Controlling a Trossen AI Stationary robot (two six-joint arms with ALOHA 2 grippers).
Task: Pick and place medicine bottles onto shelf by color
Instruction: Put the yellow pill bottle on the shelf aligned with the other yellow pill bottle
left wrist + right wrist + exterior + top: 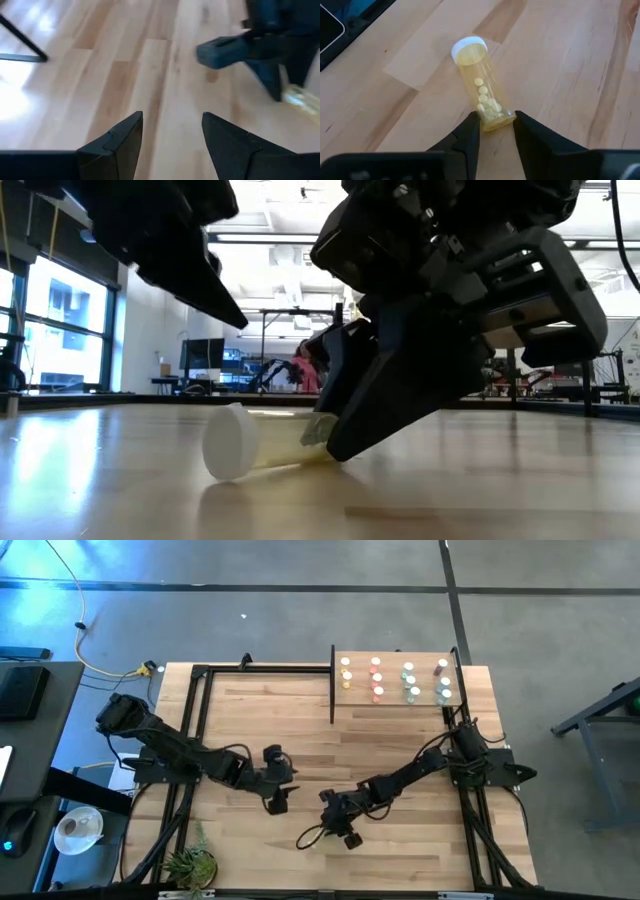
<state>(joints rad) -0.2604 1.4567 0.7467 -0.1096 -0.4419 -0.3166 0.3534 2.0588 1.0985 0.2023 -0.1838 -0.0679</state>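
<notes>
A yellow bottle [481, 89] lies on its side on the surface [560, 60], white cap pointing away; the right gripper [494, 131] has its jaws pinching the bottle's base. The left gripper [172, 135], jaws spread, hangs nearby.

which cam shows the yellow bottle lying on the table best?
Right wrist view: the yellow bottle lies on its side in full view, white cap and pills visible, the right pincer closing on its base. The low view shows it partly behind that pincer. The left wrist view catches only a sliver; the high view hides it.
</notes>
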